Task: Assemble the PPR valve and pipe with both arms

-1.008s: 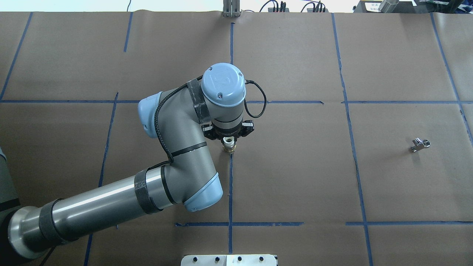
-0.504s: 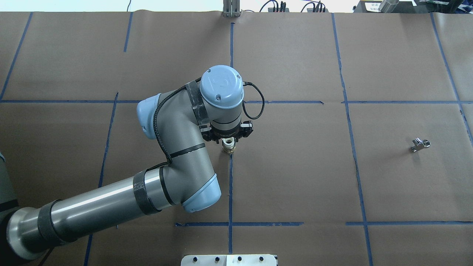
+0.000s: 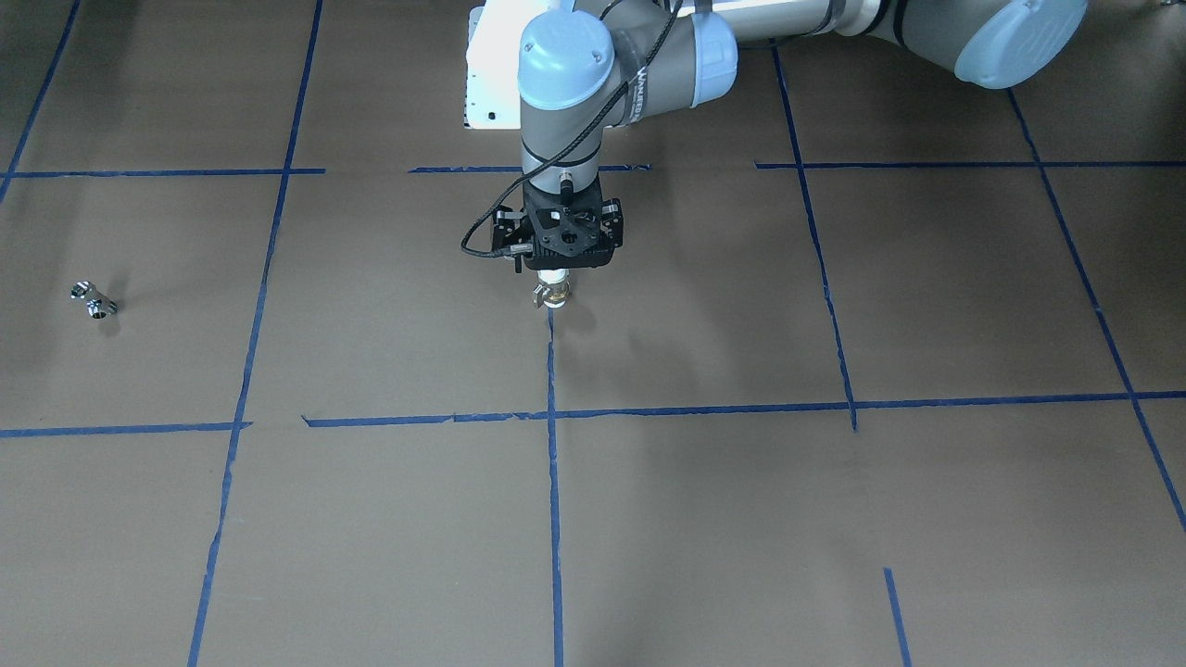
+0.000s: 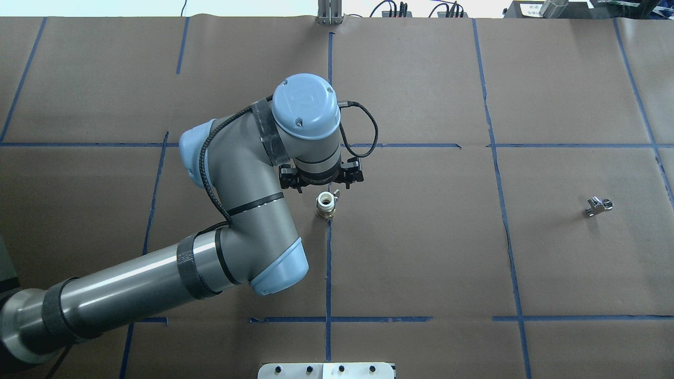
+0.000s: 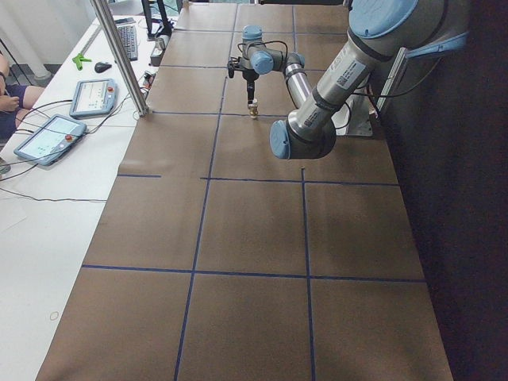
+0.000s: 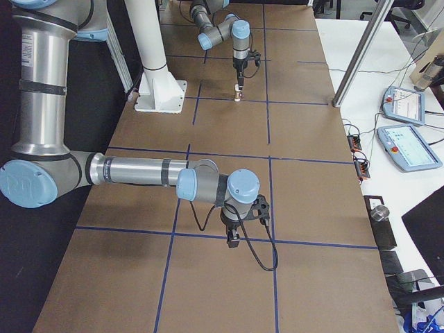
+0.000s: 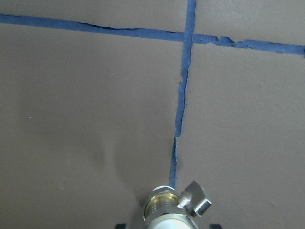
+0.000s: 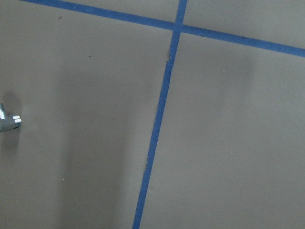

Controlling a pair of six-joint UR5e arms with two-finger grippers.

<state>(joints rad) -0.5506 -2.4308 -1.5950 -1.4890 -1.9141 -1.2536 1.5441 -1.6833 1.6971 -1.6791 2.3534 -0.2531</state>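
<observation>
The PPR valve (image 4: pixel 326 205) stands upright on the brown paper at the end of a blue tape line, white collar up, brass middle, grey lever to one side. It also shows in the front view (image 3: pixel 553 290) and the left wrist view (image 7: pixel 174 210). My left gripper (image 4: pixel 322 186) hangs straight over it. Its fingertips show only at the bottom edge of the left wrist view, either side of the valve with a gap, so it is open. The chrome pipe (image 4: pixel 598 205) lies alone far to the right (image 3: pixel 93 300) (image 8: pixel 7 121). My right gripper (image 6: pixel 234 239) shows only in the exterior right view; I cannot tell its state.
Blue tape lines (image 4: pixel 329 263) divide the paper into squares. The white pedestal plate (image 6: pixel 156 94) stands at the robot's side of the table. A metal post (image 6: pixel 361 48) and operator tablets (image 6: pixel 409 147) sit past the far edge.
The left wrist and gripper have risen and drawn back from the valve. The valve has stayed in place on the table, and its top and lever are now uncovered.
</observation>
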